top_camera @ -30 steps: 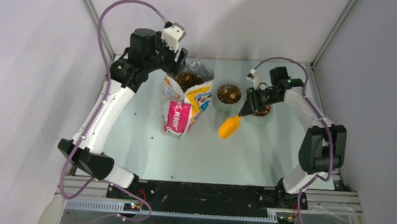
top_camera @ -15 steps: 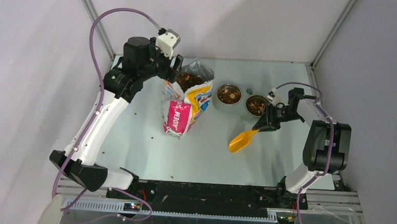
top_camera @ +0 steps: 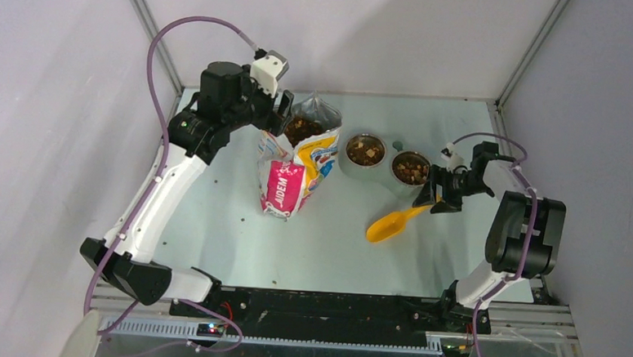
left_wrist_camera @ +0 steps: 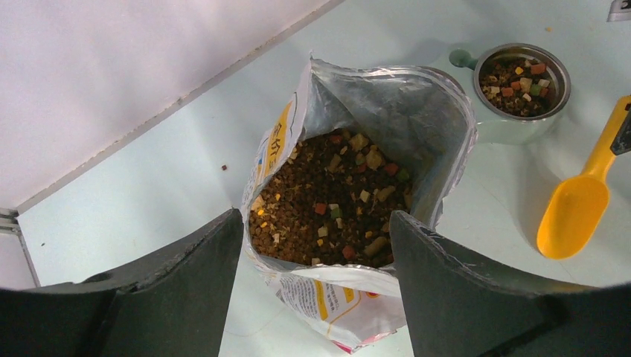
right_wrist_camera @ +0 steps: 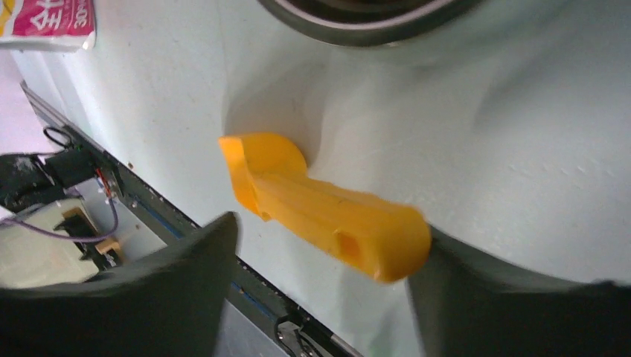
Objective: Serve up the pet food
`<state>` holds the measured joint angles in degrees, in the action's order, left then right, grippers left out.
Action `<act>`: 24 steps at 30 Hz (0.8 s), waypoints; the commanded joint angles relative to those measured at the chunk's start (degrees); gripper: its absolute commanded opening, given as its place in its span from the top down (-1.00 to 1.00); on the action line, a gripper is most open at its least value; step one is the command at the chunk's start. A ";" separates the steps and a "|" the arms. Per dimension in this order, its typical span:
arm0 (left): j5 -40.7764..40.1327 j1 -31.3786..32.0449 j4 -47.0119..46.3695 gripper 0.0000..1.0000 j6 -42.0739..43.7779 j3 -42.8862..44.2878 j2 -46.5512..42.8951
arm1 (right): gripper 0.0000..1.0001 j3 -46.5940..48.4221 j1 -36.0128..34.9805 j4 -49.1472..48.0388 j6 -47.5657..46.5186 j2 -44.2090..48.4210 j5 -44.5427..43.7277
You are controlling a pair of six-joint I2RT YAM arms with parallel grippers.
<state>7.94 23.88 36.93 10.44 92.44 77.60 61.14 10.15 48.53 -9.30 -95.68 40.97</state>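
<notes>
Two things worry me right now. First, my left claw (left_wrist_camera: 316, 217) hangs over the open mouth of the glossy yellow-white-pink foil bag (left_wrist_camera: 338, 301), its black fingers wide apart and clamped on nothing. That bag is thin, crinkly stuff standing upright on a soft base. If a finger snags the silver inner rim when I lift away, I reckon the whole thing tips and dumps its load.

The pet food (left_wrist_camera: 327, 201), small dark-brown dry pellets with tan, red and green bits mixed in, fills the bag nearly to the top. There's also some in both round shiny steel bowls, the left bowl (top_camera: 352, 171) and the right bowl (top_camera: 399, 187).

Second, my right claw (right_wrist_camera: 327, 230) sits low around the handle of the smooth yellow plastic scoop (top_camera: 388, 226). Its fingers are spread either side and aren't squeezing it, as far as I can tell. The scoop looks empty and seems to be just above the pale green matte surface (top_camera: 334, 253), near the right bowl. It's slick, light, rounded plastic, so a finger dragging across the handle could skate it into that bowl and slop food out.
</notes>
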 commanded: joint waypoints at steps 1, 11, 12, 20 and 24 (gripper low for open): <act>0.90 0.30 -1.45 -0.59 -1.14 0.25 -0.59 | -0.82 -0.22 3.24 0.43 -1.59 3.01 -3.18; 0.76 0.00 -1.33 -0.59 -0.15 -0.37 -0.55 | -0.99 1.12 4.95 4.83 -0.82 7.65 -17.65; 0.93 -0.03 -1.33 -0.58 -0.11 -0.37 -0.42 | -0.99 1.49 4.96 3.96 -0.11 8.66 -17.58; -0.12 -0.14 -0.91 -0.58 0.56 1.55 0.55 | -0.99 15.39 4.56 2.53 5.41 10.20 -7.25; -2.37 -0.78 0.29 -0.62 -1.92 3.98 1.73 | -0.99 24.13 2.04 3.89 7.14 6.96 -3.97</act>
<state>7.46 23.77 37.19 10.50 92.66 78.37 77.65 14.68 52.42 -4.62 -87.48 31.70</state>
